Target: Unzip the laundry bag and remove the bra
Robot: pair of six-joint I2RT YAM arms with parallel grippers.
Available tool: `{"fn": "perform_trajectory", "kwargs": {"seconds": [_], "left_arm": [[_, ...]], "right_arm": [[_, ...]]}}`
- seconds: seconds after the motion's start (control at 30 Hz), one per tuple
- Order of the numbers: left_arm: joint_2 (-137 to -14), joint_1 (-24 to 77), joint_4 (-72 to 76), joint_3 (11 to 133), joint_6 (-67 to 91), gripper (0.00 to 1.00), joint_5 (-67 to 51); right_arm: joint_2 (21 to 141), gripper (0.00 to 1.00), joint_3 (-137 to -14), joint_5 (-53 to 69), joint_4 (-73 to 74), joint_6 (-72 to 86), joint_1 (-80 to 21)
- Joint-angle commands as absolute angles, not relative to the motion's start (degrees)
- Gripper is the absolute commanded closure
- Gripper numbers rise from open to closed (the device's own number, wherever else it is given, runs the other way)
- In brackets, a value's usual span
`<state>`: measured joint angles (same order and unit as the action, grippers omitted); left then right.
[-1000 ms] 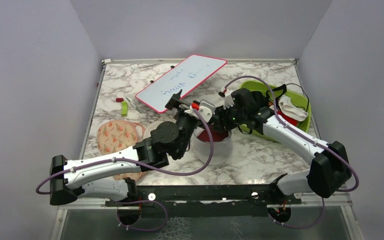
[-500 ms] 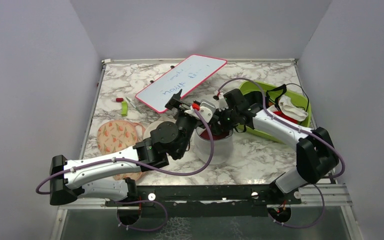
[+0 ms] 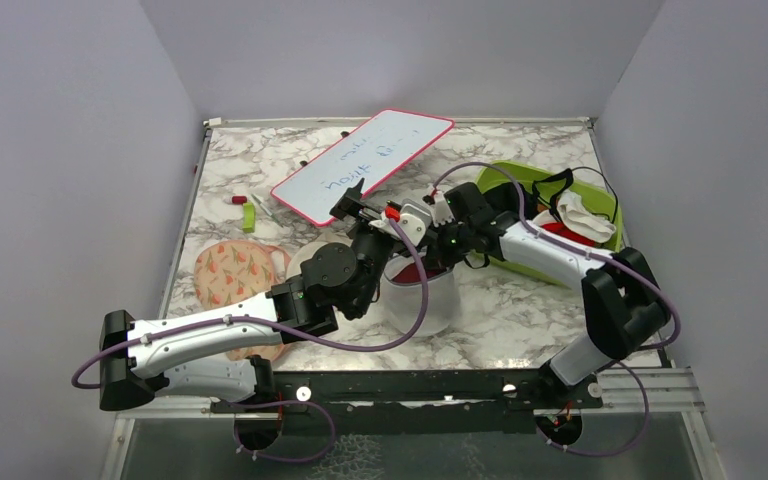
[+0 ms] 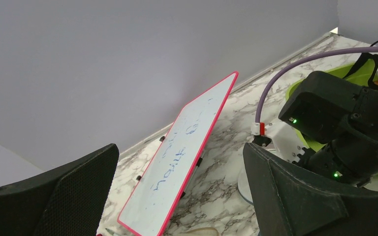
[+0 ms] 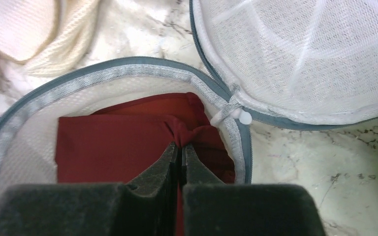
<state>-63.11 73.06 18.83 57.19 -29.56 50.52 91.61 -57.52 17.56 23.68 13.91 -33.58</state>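
The white mesh laundry bag (image 3: 434, 302) stands at mid-table with its zip undone; its round lid (image 5: 295, 54) is flipped aside and the grey-blue zip rim (image 5: 39, 98) circles the opening. The dark maroon bra (image 5: 113, 147) lies inside, showing as a red patch (image 3: 422, 272) from above. My right gripper (image 5: 181, 146) reaches down into the opening and is shut on a bunched fold of the bra. My left gripper (image 3: 365, 212) hovers just left of the bag, open and empty, with its fingers (image 4: 59, 196) wide apart and pointing toward the back wall.
A red-framed whiteboard (image 3: 360, 163) lies tilted at the back. To the right stands a green bin (image 3: 512, 180) holding garments. A peach floral pouch (image 3: 235, 272) and a small green object (image 3: 248, 216) lie at the left. Cream fabric (image 5: 29, 29) lies beside the bag.
My right arm lowered into the bag's opening. Its jaws opened wider, then closed on the bra fabric. The left arm stayed put.
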Motion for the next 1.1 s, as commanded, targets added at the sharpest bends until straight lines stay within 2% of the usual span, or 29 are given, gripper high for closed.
{"fn": "perform_trajectory", "kwargs": {"seconds": [0.0, 0.23, 0.67, 0.97, 1.07], "left_arm": [[-62.3, 72.7, 20.5, 56.8, -30.0, 0.08, 51.7], [-62.2, 72.8, 20.4, 57.1, -29.6, 0.09, 51.5], [-60.6, 72.7, 20.7, 56.6, -28.9, 0.1, 51.7], [-60.6, 72.7, 20.7, 56.7, -29.0, 0.11, 51.7], [-60.3, 72.7, 20.7, 56.6, -28.8, 0.11, 51.6]], "right_arm": [[85.3, 0.99, -56.7, 23.3, 20.8, 15.4, -33.9], [76.3, 0.99, -52.7, 30.1, 12.1, 20.9, -33.9], [69.3, 0.99, -56.0, 22.0, 11.2, 22.7, -33.9], [71.8, 0.99, -65.6, 18.0, 21.0, 20.0, -33.9], [73.0, 0.99, -65.7, 20.9, 20.2, 20.8, -33.9]]}}
